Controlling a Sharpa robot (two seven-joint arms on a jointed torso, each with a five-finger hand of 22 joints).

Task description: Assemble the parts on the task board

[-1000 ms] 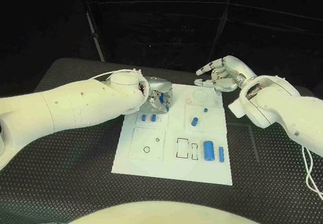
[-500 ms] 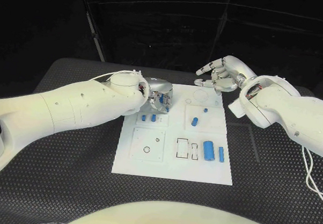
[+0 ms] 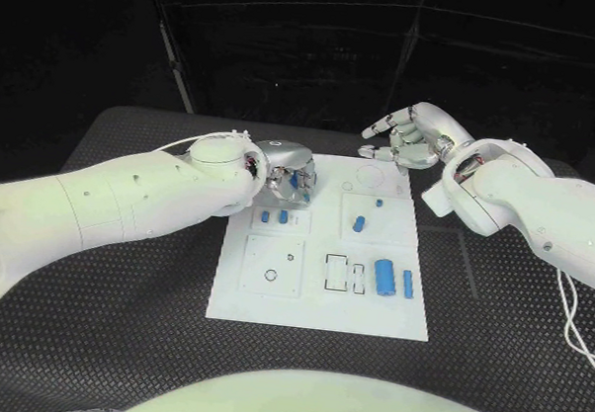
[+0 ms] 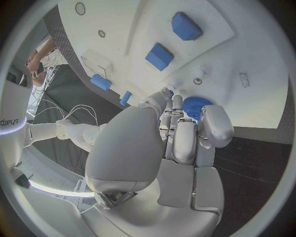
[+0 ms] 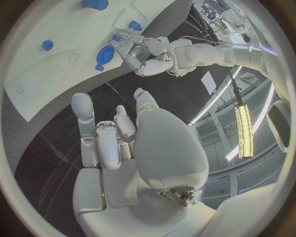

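- Task board [image 3: 318, 313], seen from the head view, lay white in the middle of the black table [image 3: 111, 345], and my left hand [image 3: 290, 177] sat over its far left corner. A blue round part [image 3: 297, 178] showed among my left fingers there, so that hand was the one on the work. My right hand [image 3: 412, 139] hung just beyond the board's far edge, fingers loosely curled with nothing in them. Nearer me on the board lay two small blue blocks [image 3: 273, 216], a slim blue peg [image 3: 359, 222], a small blue stud [image 3: 378, 202] and two upright blue bars [image 3: 393, 279], their long axes running toward me.
- Left wrist view: my left fingers [image 4: 185, 133] were drawn narrow around a small blue part, beside the blue toothed disc [image 4: 196, 106], which looked like a gear; the disc sat by my fingertips and right against the board surface. I judged it loose, flat side toward the board, with a small marked hole [image 4: 197, 81] just beyond it. Whether it had seated I could not tell.
- Right wrist view: my right fingers [image 5: 83, 118] stood part-curled over bare table, holding nothing, well apart from the disc [image 5: 103, 56]. My left hand [image 5: 145, 57] was at that disc, so the next move belonged to the left.
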